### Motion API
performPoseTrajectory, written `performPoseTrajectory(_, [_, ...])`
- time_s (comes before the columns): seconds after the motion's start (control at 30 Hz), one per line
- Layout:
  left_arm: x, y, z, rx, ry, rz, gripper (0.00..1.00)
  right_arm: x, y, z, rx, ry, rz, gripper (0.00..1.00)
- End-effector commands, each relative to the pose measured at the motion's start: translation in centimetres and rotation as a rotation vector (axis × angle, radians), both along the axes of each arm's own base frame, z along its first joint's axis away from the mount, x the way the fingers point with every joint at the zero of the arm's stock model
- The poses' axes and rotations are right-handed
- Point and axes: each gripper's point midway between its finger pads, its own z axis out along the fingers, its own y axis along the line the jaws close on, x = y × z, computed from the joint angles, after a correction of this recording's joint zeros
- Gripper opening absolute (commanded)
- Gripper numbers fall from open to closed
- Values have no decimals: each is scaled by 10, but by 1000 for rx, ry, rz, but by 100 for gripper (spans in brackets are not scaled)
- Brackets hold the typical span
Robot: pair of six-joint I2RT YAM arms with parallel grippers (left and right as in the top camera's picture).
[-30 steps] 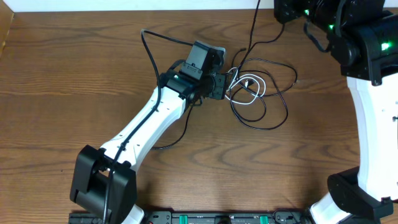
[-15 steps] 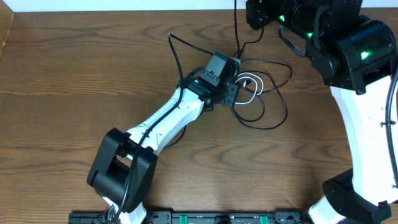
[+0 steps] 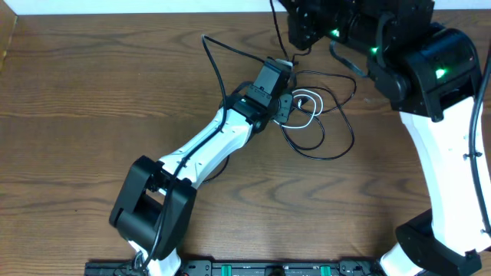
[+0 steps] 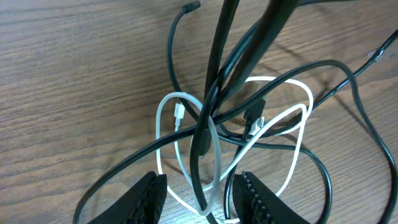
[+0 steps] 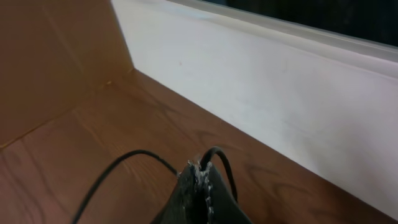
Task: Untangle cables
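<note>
Cables [image 4: 205, 117] lie in one loose knot on the tabletop [image 3: 77, 115]: several thin black cords crossing each other in wide loops, and a shorter white cable [image 4: 157, 130] curled through the middle of them with a small white plug showing. One black cord ends in a small plug lying on the wood just beyond the left hand [image 4: 199, 178], on the far side of the knot. The left hand sits low over the near edge of the tangle with its fingers spread, and a white loop and a black strand run between them without either finger pressing on them. Most of the knot spreads out ahead of the left hand, and its widest black loop trails off to the side, away from that arm. A black cable [image 4: 221, 50] rises steeply from the crossing in front of the left hand toward the right hand [image 5: 199, 182], which hangs farther out toward the wall [image 5: 280, 93]; its fingers are pressed together, pinching that cable, which bends out from their tips. The tabletop is brown wood with clear grain, and beyond both hands it meets the plain white wall.
</note>
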Motion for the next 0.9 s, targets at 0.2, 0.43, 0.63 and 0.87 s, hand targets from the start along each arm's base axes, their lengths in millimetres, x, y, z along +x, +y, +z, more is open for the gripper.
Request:
performPoseTrajectory(0.2, [3, 5, -14, 32, 12, 27, 13, -19, 10, 21, 52, -34, 54, 1])
performPoseTrajectory(0.43, [0, 6, -12, 37, 20, 26, 7, -6, -7, 16, -8, -55, -57, 1])
performPoseTrajectory(0.63, [-17, 18, 63, -18, -67, 22, 8, 22, -64, -3, -149, -43, -279, 1])
performPoseTrajectory(0.87, [-44, 42, 176, -110, -295, -14, 8, 34, -107, -34, -214, 69, -368, 1])
